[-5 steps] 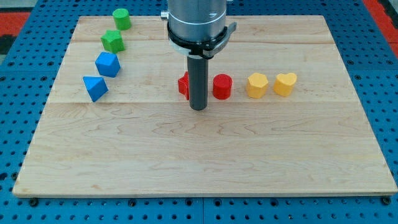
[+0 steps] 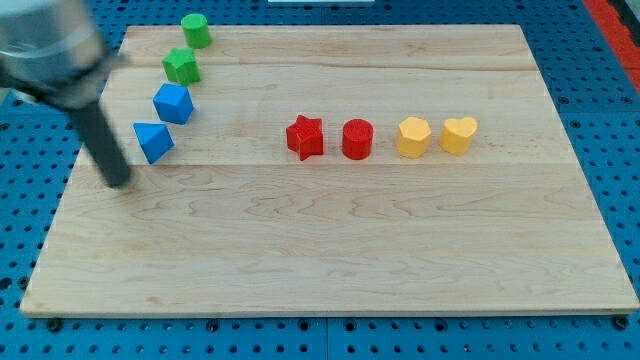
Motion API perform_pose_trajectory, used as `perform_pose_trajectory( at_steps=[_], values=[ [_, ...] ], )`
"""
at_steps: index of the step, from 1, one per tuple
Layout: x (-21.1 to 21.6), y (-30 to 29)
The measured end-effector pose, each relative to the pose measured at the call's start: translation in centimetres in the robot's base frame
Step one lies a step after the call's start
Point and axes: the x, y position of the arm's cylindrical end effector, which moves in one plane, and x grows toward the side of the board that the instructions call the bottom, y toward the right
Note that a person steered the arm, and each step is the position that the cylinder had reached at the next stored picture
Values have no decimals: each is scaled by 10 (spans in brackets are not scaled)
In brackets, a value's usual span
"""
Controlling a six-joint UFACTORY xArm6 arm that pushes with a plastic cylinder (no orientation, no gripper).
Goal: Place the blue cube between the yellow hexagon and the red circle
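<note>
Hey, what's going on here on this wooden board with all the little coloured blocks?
A robot arm is sliding its dark rod across the wooden board. My tip sits at the view's left, just below-left of the blue triangular block, apparently not touching. The blue cube lies above it, far from the red circle and yellow hexagon, so nothing is placed yet.

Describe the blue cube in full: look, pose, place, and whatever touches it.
The blue cube is a small, solid-looking block of matt blue, faceted, with its angled faces toward the camera. It rests on the wooden board near the view's upper left, in a slanted column, below the green star-like block and above the blue triangle. Nothing touches it; my tip stands apart, lower left, beyond the triangle.
</note>
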Motion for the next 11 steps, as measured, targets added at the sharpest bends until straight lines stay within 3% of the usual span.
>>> perform_pose_trajectory(
  at_steps=[1, 2, 3, 5, 6, 7, 8, 9, 11],
  values=[
    [-18, -31],
    [-77, 18],
    [-101, 44],
    [-100, 262],
    [-100, 312],
    [-126, 306],
    [-115, 345],
    [-83, 344],
    [-129, 375]
  ],
)
